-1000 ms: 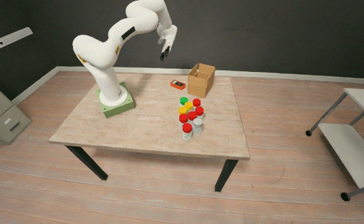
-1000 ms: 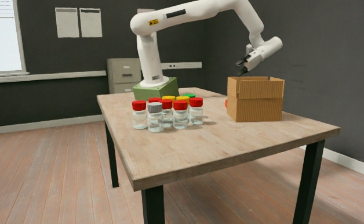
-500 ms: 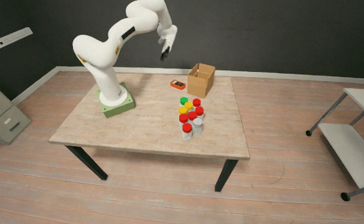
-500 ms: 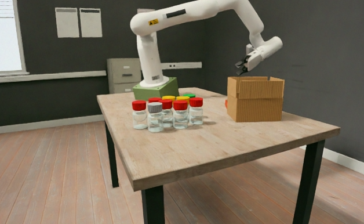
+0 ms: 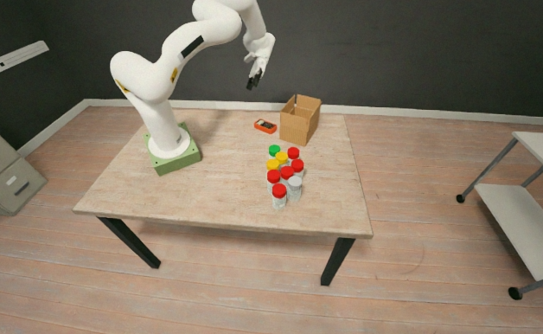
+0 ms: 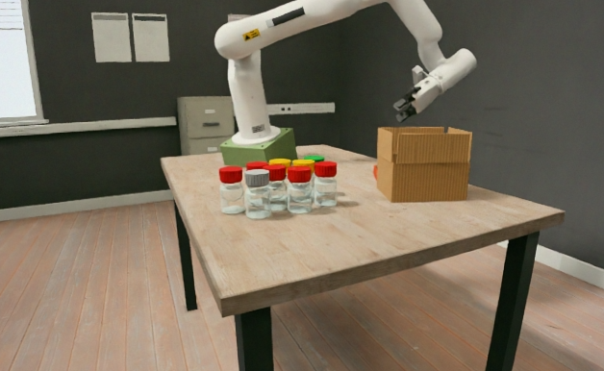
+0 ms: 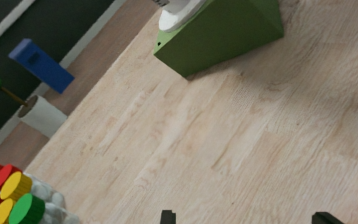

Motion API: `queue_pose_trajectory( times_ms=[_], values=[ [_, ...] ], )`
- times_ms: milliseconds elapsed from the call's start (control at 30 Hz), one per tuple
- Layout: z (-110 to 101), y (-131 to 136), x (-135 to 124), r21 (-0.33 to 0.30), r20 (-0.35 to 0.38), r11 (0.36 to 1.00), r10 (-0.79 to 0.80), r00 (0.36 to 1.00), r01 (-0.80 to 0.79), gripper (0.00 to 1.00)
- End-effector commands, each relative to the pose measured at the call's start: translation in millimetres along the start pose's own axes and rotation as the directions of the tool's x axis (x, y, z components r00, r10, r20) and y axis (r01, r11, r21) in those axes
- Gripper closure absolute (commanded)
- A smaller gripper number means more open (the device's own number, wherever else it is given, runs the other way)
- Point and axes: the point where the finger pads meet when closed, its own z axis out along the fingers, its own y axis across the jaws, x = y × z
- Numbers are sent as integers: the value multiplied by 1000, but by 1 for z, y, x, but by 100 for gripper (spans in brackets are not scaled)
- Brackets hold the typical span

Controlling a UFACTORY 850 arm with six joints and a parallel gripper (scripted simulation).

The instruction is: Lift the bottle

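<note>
Nothing picked up yet: gripper (image 5: 253, 82) open and empty, high near the top middle, green-capped bottle (image 5: 274, 150) standing at the back of the bunch mid-frame, reach, grab and lift all left.

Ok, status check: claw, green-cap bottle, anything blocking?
Claw open, empty, high above the table. Green-cap bottle upright on table, untouched. Yellow-cap bottles and red-cap bottles packed tight against it.
</note>
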Motion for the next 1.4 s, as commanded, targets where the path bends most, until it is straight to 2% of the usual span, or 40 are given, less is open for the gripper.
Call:
queue_pose_trajectory(
  times_ms=[0,367,400,467,500,933,967,1033,1067,1367],
  values=[
    [-1,-31,-16,-76,15,997,-30,999,31,21],
    [9,-106,-47,-230,70,969,-77,995,92,21],
    [12,-120,-51,-255,83,962,-83,993,101,21],
    [12,-120,-51,-255,83,962,-83,993,101,21],
    [16,-133,-56,-279,97,954,-87,991,111,21],
    [44,-223,-76,-410,206,897,-89,975,168,21],
    [50,-236,-78,-425,224,888,-85,971,176,21],
    [50,-236,-78,-425,224,888,-85,971,176,21],
    [56,-250,-80,-440,243,879,-81,967,184,21],
    [85,-310,-82,-492,329,843,-49,943,216,21]
  ],
)
